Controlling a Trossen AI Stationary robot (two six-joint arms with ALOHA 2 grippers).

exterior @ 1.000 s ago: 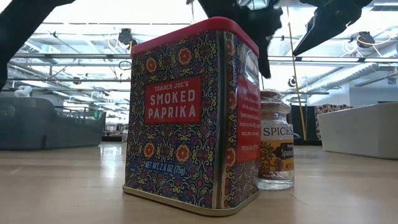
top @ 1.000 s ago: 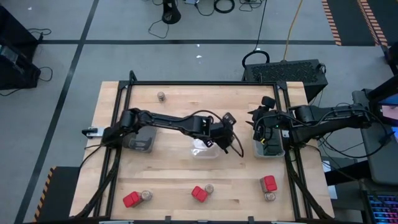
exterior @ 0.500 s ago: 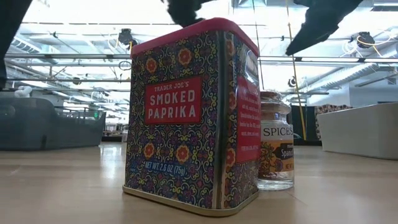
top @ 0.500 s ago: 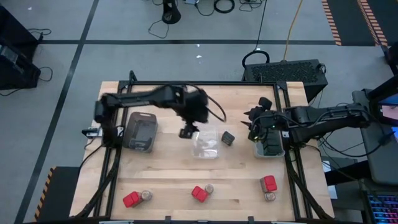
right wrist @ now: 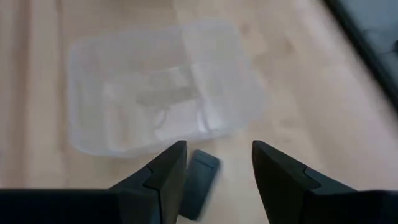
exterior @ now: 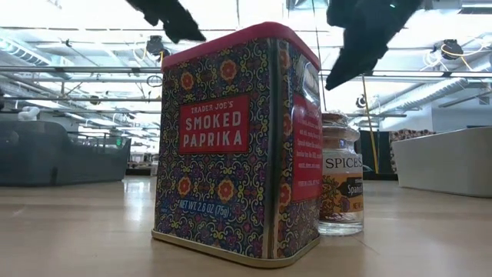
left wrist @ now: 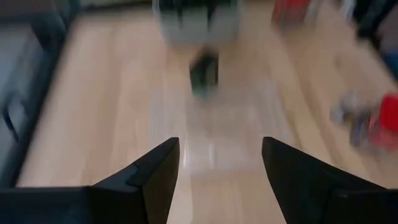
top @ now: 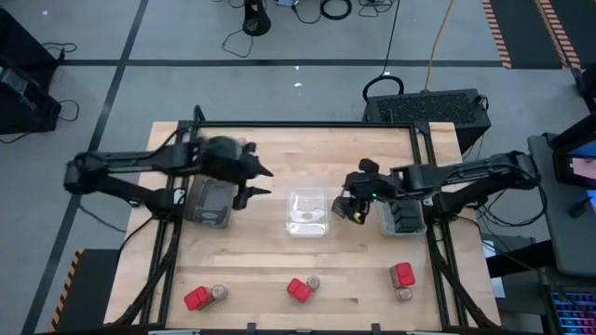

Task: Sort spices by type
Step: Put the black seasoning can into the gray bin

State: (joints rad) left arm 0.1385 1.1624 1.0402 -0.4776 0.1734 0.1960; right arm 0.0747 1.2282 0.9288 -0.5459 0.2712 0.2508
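A black box (right wrist: 199, 183) lies flat on the wood between the clear tray (top: 307, 212) and the white tray (top: 406, 220), which holds more black boxes. My right gripper (right wrist: 217, 168) hangs part open, still well above this box, touching nothing. My left gripper (top: 263, 181) is open, holds nothing, and is in the air beside the grey tray (top: 209, 200). Red boxes (top: 196, 298) (top: 298, 289) (top: 402, 274) stand along the near edge, each with a round jar (top: 220, 293) (top: 314, 281) (top: 404, 294) beside it.
In the low view the middle red paprika tin (exterior: 231, 146) and its jar (exterior: 340, 185) fill the foreground. Bare wood lies between the trays and the near row. The black frame rails (top: 438, 270) run along the table's left and right sides.
My left gripper has swung away from the black box, up and toward the table's left edge, rolling as it went, and now hangs by the grey tray. The box stays on the wood. My right gripper has moved left from over the white tray toward the box.
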